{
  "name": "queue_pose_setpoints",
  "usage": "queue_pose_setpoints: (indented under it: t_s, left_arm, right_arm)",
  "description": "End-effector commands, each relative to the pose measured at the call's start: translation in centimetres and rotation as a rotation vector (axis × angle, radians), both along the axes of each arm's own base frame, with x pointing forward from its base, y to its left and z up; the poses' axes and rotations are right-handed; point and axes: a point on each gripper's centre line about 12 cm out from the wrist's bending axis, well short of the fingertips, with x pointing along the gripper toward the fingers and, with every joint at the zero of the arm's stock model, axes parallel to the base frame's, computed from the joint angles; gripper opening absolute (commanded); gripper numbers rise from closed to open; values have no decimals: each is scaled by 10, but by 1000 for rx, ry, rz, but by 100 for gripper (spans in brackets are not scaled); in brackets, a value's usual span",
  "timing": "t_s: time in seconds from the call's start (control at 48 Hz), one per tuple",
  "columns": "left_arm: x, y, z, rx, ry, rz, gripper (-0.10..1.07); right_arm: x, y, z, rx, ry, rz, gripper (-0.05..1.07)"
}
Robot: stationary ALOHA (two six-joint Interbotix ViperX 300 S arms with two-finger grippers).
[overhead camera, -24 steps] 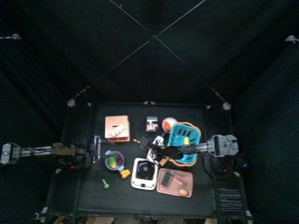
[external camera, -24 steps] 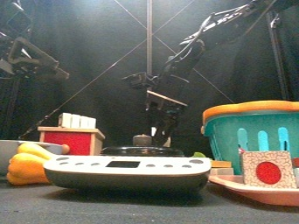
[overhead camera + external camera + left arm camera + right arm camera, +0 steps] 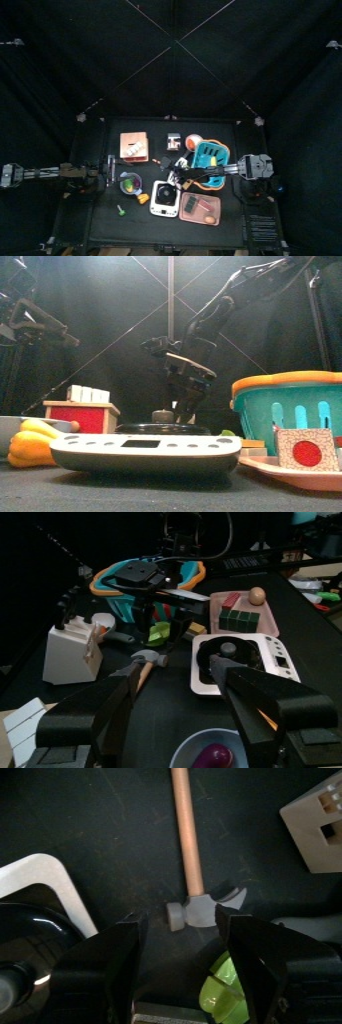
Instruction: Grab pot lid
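Top view: right gripper (image 3: 178, 181) hangs over mid-table, jaws spread wide, empty. Pot lid (image 3: 166, 192) sits at its 7 o'clock, on the white scale (image 3: 163, 202). Teal basket (image 3: 210, 153) at 2 o'clock, contents unreadable. Pink tray (image 3: 201, 208) at 5 o'clock holds small items. Left arm rests at the table's 9 o'clock edge.

Front view: lid's knob (image 3: 163, 415) pokes up behind the scale (image 3: 147, 452); gripper (image 3: 181, 404) just above it, apart.

Left wrist view: left gripper (image 3: 171, 717) open, empty. Only here tray (image 3: 265, 615) contents are clear: brown egg (image 3: 255, 596) and green cube (image 3: 238, 619).

Right wrist view: a small hammer (image 3: 194, 868) shows between the spread jaws; lid (image 3: 30, 958) at 8 o'clock.
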Motion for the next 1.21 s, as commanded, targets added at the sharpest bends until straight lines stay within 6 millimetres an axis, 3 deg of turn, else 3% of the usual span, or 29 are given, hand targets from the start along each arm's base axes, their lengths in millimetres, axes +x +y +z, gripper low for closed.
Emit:
queue_pose_setpoints:
  t_s: [0.0,0.312,0.625,1.188]
  left_arm:
    - [2,1,5,0,-10,1,93]
    - [2,1,4,-1,-9,1,93]
    - [2,1,5,-2,-10,1,93]
    - [2,1,5,-2,-10,0,93]
  right_arm:
    - [4,9,35,10,-92,17,89]
    - [3,49,51,26,-191,153,89]
    - [0,78,39,57,-254,274,89]
    - [3,91,17,64,-225,314,89]
